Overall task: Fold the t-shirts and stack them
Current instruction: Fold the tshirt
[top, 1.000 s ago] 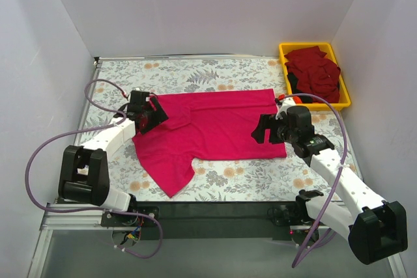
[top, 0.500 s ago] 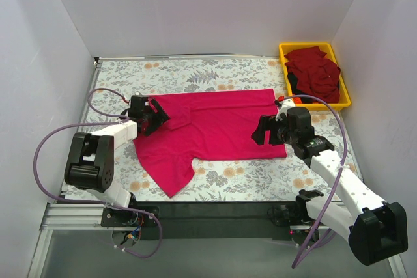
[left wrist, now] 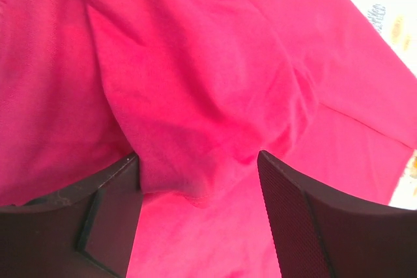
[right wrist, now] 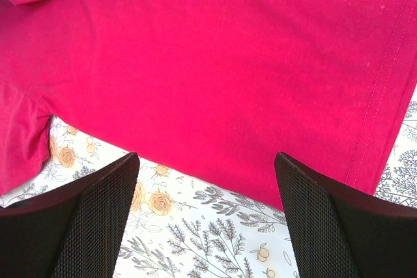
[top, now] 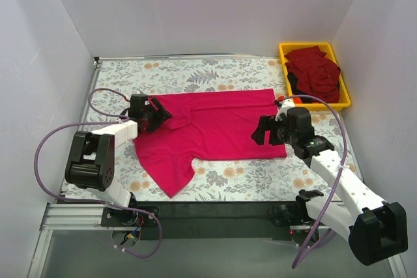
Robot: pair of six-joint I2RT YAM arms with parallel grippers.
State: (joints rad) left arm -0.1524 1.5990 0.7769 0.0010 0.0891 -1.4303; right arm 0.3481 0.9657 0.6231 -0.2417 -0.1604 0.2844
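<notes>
A bright magenta-pink t-shirt (top: 212, 128) lies spread on the floral table, one sleeve hanging toward the front left. My left gripper (top: 158, 114) is open at the shirt's left end, over a folded-in sleeve; in the left wrist view the sleeve's hem (left wrist: 195, 193) sits between the fingers (left wrist: 287, 213). My right gripper (top: 262, 129) is open and empty above the shirt's front right edge (right wrist: 215, 96). Darker crimson shirts (top: 316, 73) are piled in the yellow bin.
The yellow plastic bin (top: 346, 92) stands at the back right corner. The floral table cover (top: 195, 73) shows bare behind the shirt and along the front (right wrist: 215, 226). White walls close in the sides and back.
The left arm has shifted a little, while its gripper stays at the shirt's left end. The right arm has not moved.
</notes>
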